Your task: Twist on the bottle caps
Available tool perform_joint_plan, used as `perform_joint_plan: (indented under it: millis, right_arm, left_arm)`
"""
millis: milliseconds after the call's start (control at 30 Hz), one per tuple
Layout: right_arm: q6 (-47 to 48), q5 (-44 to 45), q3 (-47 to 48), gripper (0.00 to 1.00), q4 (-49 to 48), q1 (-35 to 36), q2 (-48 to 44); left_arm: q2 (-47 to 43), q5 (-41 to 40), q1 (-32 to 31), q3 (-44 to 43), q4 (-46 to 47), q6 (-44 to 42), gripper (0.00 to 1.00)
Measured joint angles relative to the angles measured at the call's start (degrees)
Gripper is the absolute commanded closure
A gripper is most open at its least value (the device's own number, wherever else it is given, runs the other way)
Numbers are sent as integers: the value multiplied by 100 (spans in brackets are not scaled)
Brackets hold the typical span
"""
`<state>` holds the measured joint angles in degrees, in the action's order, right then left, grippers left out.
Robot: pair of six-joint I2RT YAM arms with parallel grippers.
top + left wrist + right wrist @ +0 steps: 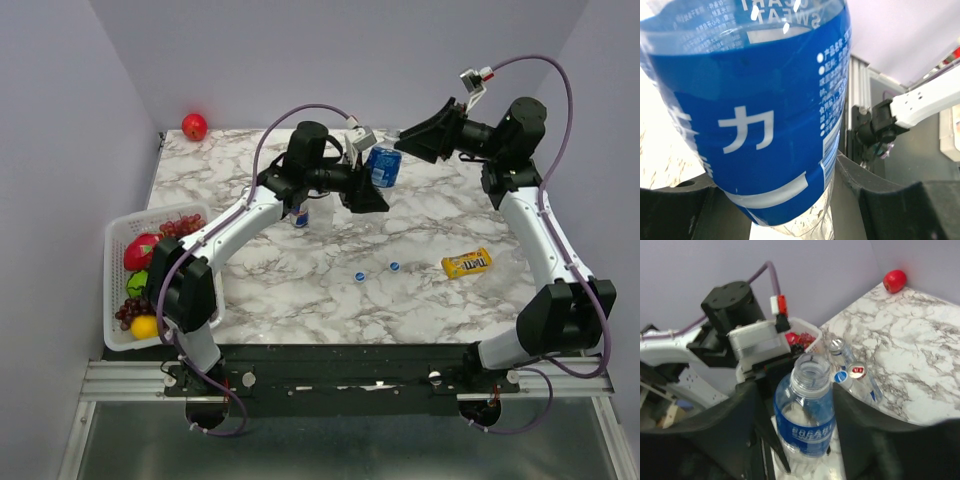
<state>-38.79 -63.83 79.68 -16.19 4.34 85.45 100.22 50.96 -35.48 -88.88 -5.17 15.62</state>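
Marble table [450, 310]: two blue caps [359, 276] [394, 266], one gripped labelled bottle [383, 167].

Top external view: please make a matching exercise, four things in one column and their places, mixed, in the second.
1. red apple
2. yellow candy packet
3. labelled bottle
4. white basket

A. in the left pincer
B. far left corner of the table
C. left edge of the table
D. right part of the table

Pairs: 1-B, 2-D, 3-A, 4-C.
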Motion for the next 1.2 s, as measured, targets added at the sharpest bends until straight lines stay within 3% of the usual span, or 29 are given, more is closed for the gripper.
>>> perform_joint_plan:
  millis: [67,100,133,200,300,433,500,633,867,1200]
  right_arm:
    - [382,-166,26,1,153,-42,-151]
    - [734,-201,83,1,363,-70,-271]
    - [1060,-203,168,1,592,-81,-376]
    - [1869,-203,411,0,1145,-98,-562]
    - [3700,-98,787,3,2277,-35,-721]
    - [6682,590,828,17,4264,511,-664]
    - [7934,1027,444,19,5040,791,-555]
    - [9547,1950,-780,25,5807,946,-267]
    - [11348,3023,-2065,26,5998,1056,-87]
    - [12128,3373,-2133,30,5705,1325,697]
  left_arm:
    - [-157,-118,79,90,-269,-262,68]
    - [-337,-232,149,208,-407,-549,74]
    - [-544,-310,190,334,-518,-780,89]
    - [-1099,-562,286,730,-651,-1274,100]
    - [-2238,-957,291,1593,-651,-1993,100]
    - [-3482,-1445,101,2782,-400,-2640,100]
    - [-3851,-1757,-52,3303,-278,-2809,100]
    - [-3998,-2129,-181,3589,-236,-2883,100]
    - [-4054,-2243,-151,3390,-122,-2922,100]
    - [-4076,-2245,-136,3307,-96,-2935,100]
